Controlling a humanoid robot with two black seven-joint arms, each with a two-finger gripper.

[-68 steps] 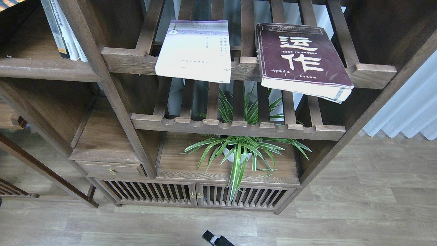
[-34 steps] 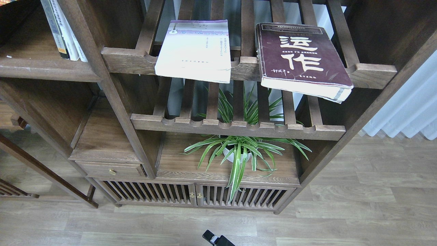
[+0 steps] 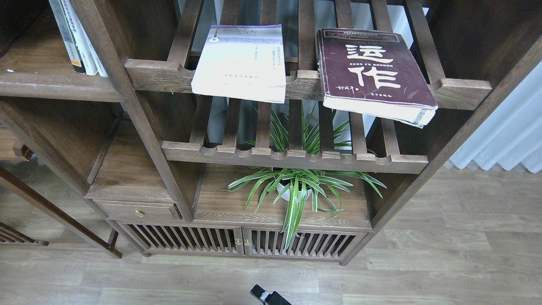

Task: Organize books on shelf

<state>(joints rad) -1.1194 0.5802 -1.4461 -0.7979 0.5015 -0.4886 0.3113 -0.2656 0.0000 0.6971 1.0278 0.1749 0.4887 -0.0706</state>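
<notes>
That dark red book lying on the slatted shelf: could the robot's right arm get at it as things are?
Probably yes: the dark red book lies flat, overhanging the slatted shelf, nothing on or before it. No gripper shows clearly, so reach is unsure.

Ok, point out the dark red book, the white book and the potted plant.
dark red book (image 3: 372,70): head view, middle of its front cover.
white book (image 3: 241,63): head view, middle of its cover.
potted plant (image 3: 296,186): head view, leaves above its pot.

white book (image 3: 239,63), maroon book (image 3: 372,70), slatted shelf (image 3: 169,76)
</notes>
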